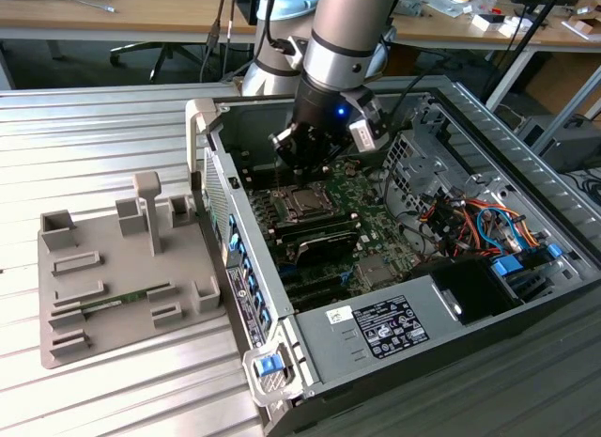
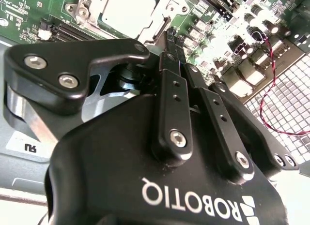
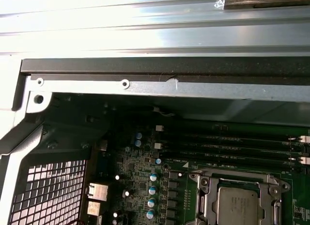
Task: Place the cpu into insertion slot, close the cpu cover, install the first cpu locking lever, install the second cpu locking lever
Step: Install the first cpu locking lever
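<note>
Silver arm point(image 1: 340, 28), blue light; black pincer point(image 2: 175, 43) (silver screws).

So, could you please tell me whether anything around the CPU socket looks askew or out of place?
Nothing stands out. The cpu lies flat and square in the insertion slot, with the cpu cover framing it evenly. The gripper hangs just above the green motherboard beside the socket, holding nothing.
</note>
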Robot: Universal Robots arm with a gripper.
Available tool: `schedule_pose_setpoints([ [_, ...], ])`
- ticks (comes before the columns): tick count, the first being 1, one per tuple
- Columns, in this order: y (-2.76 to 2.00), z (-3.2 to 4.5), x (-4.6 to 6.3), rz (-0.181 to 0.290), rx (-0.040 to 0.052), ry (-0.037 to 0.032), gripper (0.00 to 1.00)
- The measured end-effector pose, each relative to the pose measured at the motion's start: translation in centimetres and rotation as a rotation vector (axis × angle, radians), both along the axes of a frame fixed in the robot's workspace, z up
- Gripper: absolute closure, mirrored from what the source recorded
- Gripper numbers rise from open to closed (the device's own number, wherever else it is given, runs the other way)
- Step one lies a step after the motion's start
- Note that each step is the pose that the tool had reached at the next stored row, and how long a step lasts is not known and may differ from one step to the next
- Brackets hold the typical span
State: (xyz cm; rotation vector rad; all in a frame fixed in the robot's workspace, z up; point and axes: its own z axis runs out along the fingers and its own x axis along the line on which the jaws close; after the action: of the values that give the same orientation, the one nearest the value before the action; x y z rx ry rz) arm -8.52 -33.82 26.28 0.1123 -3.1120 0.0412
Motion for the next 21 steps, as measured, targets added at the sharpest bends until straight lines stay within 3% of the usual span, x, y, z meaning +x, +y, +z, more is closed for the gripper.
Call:
schedule_pose_setpoints([
  [21, 0.0, 0.0, -0.48, 0.0, 0.0001, 0.0, 0.9],
])
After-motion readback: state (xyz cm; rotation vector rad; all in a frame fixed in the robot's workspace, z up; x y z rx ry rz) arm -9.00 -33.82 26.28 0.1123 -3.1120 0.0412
